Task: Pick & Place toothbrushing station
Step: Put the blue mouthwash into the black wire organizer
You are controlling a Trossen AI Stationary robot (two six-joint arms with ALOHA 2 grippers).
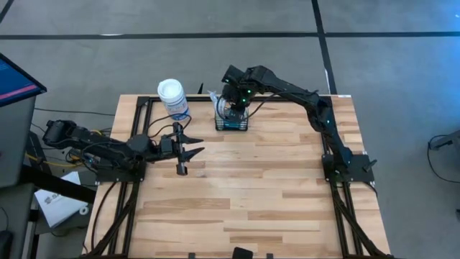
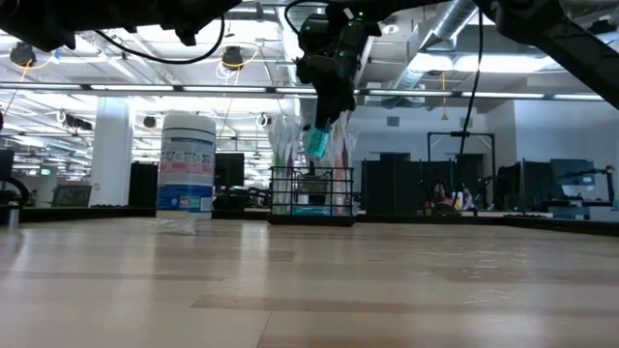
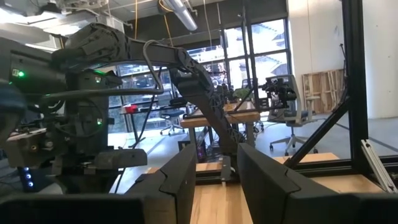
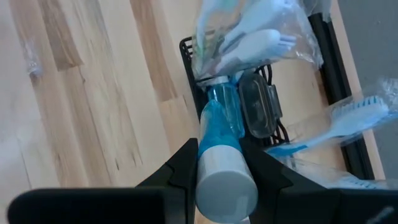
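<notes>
We've got the right gripper (image 4: pixel 225 163) pinching a slick blue tube (image 4: pixel 219 134) over the light, stiff toothbrushing station (image 1: pixel 232 122) at 12 o'clock, best grabbed by its rim, while the left gripper (image 1: pixel 188 152) idles spread at 9.

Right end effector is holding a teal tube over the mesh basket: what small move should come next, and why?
Probably lower it straight down. The right end effector is shut on the teal tube, which hangs above the black mesh basket, not yet seated among the bagged toothbrushes. The left end effector waits apart.
</notes>
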